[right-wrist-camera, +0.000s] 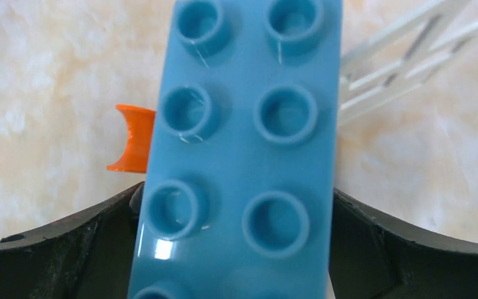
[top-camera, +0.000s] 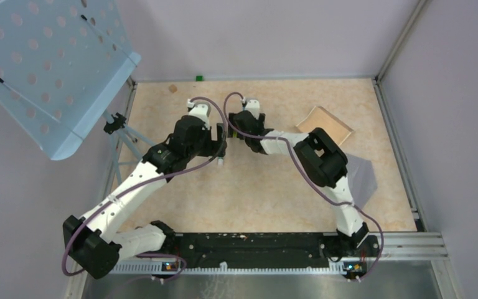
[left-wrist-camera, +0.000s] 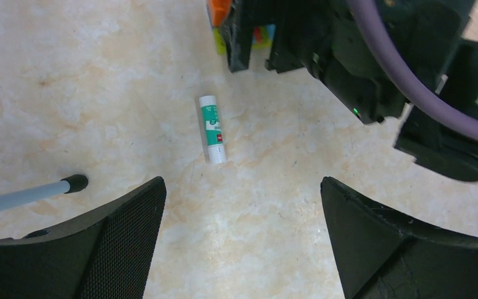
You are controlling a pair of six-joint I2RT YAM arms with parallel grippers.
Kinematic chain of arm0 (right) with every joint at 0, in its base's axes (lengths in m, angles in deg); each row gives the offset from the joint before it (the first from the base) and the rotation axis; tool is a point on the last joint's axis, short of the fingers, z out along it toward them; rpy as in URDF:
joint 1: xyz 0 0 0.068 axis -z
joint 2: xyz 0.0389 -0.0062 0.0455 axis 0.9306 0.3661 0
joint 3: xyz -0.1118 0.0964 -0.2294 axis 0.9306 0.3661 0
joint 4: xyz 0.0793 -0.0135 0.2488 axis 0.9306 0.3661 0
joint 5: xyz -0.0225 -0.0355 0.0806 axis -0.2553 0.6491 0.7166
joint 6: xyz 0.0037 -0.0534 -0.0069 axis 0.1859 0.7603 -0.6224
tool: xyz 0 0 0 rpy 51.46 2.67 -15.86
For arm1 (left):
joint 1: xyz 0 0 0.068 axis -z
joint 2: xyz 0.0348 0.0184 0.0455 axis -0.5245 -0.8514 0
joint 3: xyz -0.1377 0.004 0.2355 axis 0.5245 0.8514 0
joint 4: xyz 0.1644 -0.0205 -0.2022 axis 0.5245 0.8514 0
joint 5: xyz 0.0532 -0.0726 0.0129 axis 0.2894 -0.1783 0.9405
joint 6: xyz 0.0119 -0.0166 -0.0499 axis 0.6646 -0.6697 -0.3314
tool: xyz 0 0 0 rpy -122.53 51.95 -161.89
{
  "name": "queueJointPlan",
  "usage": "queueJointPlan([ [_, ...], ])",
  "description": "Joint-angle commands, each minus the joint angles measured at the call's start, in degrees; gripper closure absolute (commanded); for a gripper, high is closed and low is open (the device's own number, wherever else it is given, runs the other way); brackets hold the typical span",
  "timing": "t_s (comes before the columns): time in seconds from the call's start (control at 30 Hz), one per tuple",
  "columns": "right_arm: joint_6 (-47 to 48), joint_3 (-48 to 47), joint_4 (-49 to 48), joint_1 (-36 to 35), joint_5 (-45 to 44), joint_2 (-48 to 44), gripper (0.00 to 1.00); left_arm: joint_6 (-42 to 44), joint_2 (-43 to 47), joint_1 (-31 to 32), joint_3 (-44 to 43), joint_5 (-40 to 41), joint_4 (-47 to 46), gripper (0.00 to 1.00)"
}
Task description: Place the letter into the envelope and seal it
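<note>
1. Between the fingers of the left gripper (left-wrist-camera: pixel 243 187) there's only bare tan table (top-camera: pixel 261 187). Those fingers are spread wide and hold nothing.
2. Just ahead of those fingertips lies a small white stick (left-wrist-camera: pixel 213 129) with a green label, flat on the table and clear of both pads. Out past the left-hand finger, a grey stand leg (left-wrist-camera: pixel 31 194) with a black tip pokes in.
3. Further ahead of the same fingers is the right gripper (right-wrist-camera: pixel 236 190), its black fingers (right-wrist-camera: pixel 68 255) down at a block cluster (left-wrist-camera: pixel 219 15).
4. Up close, a blue block (right-wrist-camera: pixel 243 124) sits between the right fingers. The fingers are set wide, but I can't tell whether they're pinching it or only straddling it. An orange piece (right-wrist-camera: pixel 134 140) juts out beside the block, just ahead of one finger.
5. Well behind the right fingers, past the forearm, the letter (top-camera: pixel 325 126) lies flat on the table, far from both pairs of fingers.
6. Farther back along that arm lies the grey envelope (top-camera: pixel 362 177), partly under the elbow and near the letter. Whether the two touch I can't tell.
</note>
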Motion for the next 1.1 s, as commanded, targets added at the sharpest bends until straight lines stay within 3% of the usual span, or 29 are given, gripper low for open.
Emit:
queueJointPlan([
  [0.0, 5.1, -11.8, 8.9, 0.2, 5.8, 8.4, 0.02, 0.3, -0.1, -0.7, -3.4, -1.5, -1.8, 0.01],
  [0.27, 1.1, -42.0, 22.0, 0.4, 16.5, 25.6, 0.04, 1.2, 0.7, -1.5, -8.4, -3.4, -0.8, 0.01],
  [0.4, 0.6, -49.9, 24.4, 0.5, 18.0, 28.7, 0.03, 1.5, 0.8, -1.6, -9.6, -4.5, -0.8, 0.01],
  [0.73, 3.1, -46.9, 21.5, 2.4, 24.5, 18.2, 0.01, 2.0, 1.6, -1.9, -9.0, -4.7, -1.5, 0.01],
  [0.93, 2.6, -48.8, 26.9, 3.4, 26.4, 12.9, 0.01, 2.0, 2.4, -2.3, -9.1, -4.8, -1.7, 0.01],
  [1.07, 2.4, -44.7, 28.8, 3.7, 27.0, 8.6, 0.01, 1.7, 2.8, -2.4, -9.1, -5.3, -1.7, 0.01],
])
